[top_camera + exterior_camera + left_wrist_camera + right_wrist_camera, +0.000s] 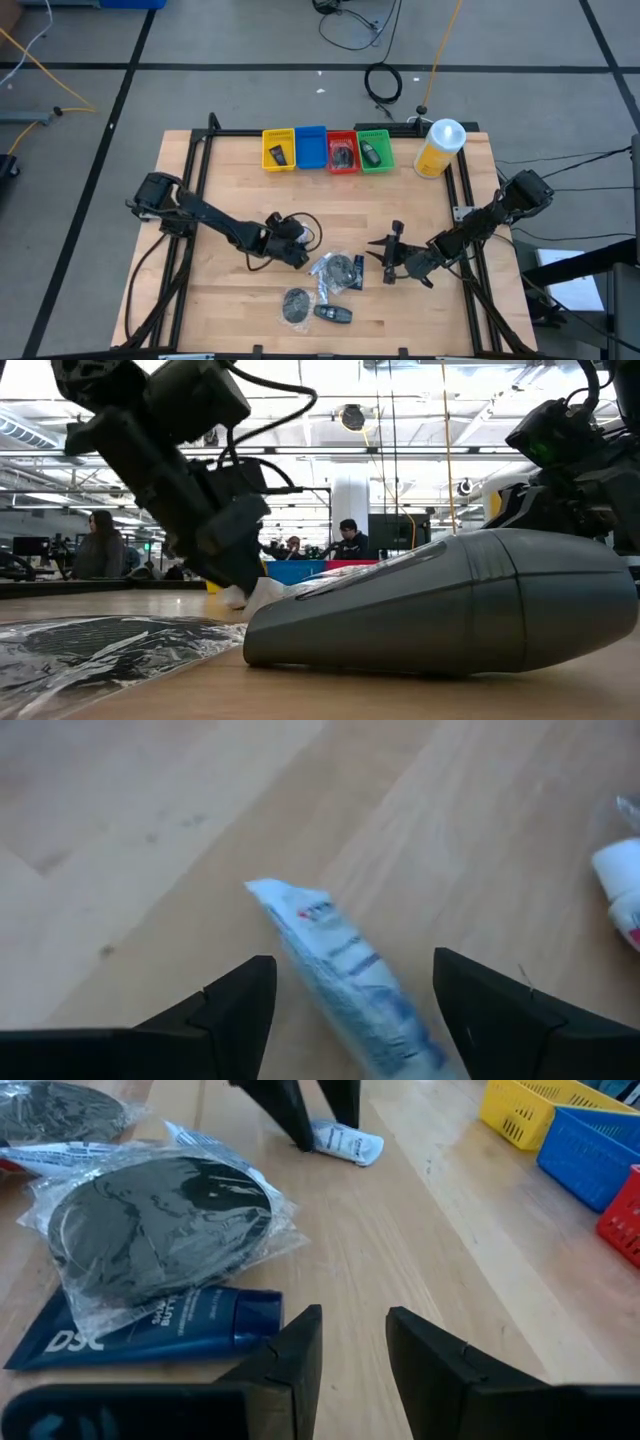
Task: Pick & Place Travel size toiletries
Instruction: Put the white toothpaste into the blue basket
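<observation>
Left tool (350, 1010) astride crinkly white tube (345, 980)

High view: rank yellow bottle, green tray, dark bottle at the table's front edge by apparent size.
1. Yellow bottle, though it stands tall toward the overhead camera, so it may look bigger.
2. Green tray, close behind.
3. Dark bottle, clearly smallest.

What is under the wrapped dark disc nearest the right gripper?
A dark blue tube lies partly beneath the clear-wrapped disc, cap end and lettering showing. Its covered part and whatever else the wrapper hides cannot be seen.
</observation>
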You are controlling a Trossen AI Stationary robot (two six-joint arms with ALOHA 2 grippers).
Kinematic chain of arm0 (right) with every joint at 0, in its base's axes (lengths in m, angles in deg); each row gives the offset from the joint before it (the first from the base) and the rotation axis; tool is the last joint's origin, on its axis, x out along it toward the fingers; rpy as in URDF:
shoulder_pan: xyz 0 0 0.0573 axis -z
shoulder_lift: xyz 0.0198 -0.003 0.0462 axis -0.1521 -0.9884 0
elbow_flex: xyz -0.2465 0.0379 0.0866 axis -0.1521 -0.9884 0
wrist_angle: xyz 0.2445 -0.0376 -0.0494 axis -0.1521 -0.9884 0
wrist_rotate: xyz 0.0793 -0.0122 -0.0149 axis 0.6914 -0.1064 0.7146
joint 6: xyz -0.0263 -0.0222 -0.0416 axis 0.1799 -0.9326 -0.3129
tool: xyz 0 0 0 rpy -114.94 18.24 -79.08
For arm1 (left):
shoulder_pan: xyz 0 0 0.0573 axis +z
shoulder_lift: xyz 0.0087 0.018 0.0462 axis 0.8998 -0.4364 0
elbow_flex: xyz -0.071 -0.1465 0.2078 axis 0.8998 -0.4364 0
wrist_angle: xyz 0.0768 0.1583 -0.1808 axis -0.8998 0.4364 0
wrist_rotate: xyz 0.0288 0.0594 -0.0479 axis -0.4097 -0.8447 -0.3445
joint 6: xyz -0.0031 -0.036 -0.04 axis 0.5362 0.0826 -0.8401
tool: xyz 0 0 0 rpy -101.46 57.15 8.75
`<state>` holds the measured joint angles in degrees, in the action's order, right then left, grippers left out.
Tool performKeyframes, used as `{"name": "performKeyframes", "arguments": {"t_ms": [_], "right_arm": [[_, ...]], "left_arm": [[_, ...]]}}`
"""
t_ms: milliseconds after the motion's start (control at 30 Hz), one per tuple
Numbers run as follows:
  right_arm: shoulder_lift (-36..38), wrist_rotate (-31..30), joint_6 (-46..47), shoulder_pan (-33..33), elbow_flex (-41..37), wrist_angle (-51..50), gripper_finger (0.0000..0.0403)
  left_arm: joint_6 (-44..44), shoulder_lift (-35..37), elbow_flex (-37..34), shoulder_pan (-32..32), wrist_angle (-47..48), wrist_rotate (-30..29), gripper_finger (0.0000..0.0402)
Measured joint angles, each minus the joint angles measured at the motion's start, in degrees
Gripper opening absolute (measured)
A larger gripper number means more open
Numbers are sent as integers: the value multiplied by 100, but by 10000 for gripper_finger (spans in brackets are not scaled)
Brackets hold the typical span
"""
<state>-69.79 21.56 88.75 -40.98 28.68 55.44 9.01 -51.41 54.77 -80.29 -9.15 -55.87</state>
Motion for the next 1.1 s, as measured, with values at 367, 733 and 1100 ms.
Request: {"name": "performKeyframes", "arguments": {"t_ms": [367,733,1100], "right_arm": [[0,-2,53,0,-4,-39,105],[0,-4,38,0,-9,-39,105],[0,-5,38,0,-9,-58,105]], "left_arm": [[474,-44,4,192,-28,107,146],[1329,706,507,980,-119,253,17],[1886,582,1220,3410,-539,564,41]]}}
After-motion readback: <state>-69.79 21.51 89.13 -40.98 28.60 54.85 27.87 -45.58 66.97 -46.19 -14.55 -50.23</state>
